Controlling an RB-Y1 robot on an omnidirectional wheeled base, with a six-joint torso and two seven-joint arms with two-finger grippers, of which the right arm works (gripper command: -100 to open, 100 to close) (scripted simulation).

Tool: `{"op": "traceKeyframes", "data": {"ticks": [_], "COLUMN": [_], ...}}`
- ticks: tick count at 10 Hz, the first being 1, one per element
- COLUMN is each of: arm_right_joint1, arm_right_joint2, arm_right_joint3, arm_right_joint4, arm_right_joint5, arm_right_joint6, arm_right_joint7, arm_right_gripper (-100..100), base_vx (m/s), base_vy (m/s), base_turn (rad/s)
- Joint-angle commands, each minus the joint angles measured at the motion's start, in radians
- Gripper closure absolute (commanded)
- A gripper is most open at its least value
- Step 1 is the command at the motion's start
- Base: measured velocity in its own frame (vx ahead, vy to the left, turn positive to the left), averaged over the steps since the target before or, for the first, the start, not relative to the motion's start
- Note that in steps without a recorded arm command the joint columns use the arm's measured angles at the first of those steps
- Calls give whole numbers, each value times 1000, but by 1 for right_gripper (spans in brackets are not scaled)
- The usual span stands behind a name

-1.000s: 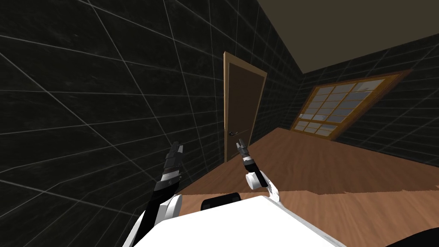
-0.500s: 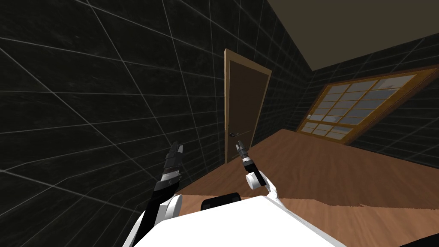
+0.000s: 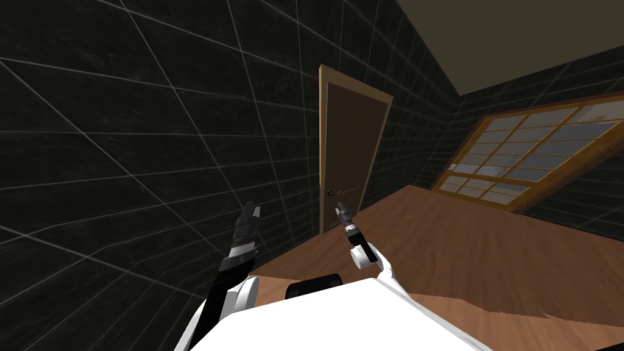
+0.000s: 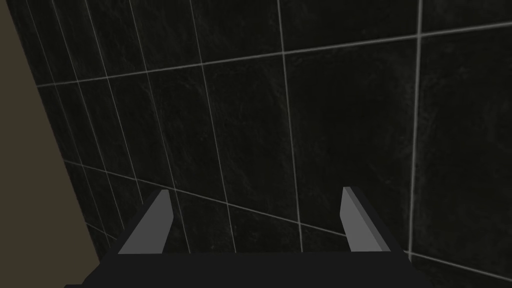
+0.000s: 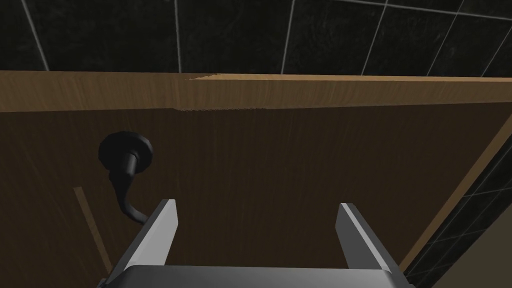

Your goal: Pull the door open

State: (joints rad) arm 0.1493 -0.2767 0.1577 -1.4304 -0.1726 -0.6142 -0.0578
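The dark brown door point(image 3: 352, 152) sits shut in its lighter wooden frame point(image 3: 321, 146), set in the black tiled wall point(image 3: 152, 122). Its black lever handle point(image 5: 125, 160) is the thing to watch. It is a round rose with a curved lever whose long axis runs flat along the door face, away from the frame edge.

The right pincer point(image 5: 257, 205) is the nearer of the 2. It points squarely at the door panel close by the handle, its 2 fingers spread apart and holding nothing. The lever's free end lies just beside 1 finger point(image 5: 157, 230), outside the gap, so I'd judge the hand must shift sideways toward the handle before it can close on it.

The left pincer point(image 4: 255, 192), also spread and empty, faces the wall, well apart from the handle on the frame side.
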Motion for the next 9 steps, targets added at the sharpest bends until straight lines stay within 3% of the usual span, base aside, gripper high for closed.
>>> {"op": "traceKeyframes", "data": {"ticks": [1, 5, 9], "arm_right_joint1": [-21, -48, -99], "arm_right_joint2": [-15, -37, -76], "arm_right_joint3": [9, 20, 39], "arm_right_joint4": [50, 146, 281], "arm_right_joint5": [-4, -11, -22], "arm_right_joint6": [-15, -28, -53], "arm_right_joint7": [-11, -26, -53], "arm_right_gripper": [-100, -100, -100], "base_vx": [47, 44, 49], "base_vy": [-96, -84, -94], "base_turn": [154, 68, 109]}}
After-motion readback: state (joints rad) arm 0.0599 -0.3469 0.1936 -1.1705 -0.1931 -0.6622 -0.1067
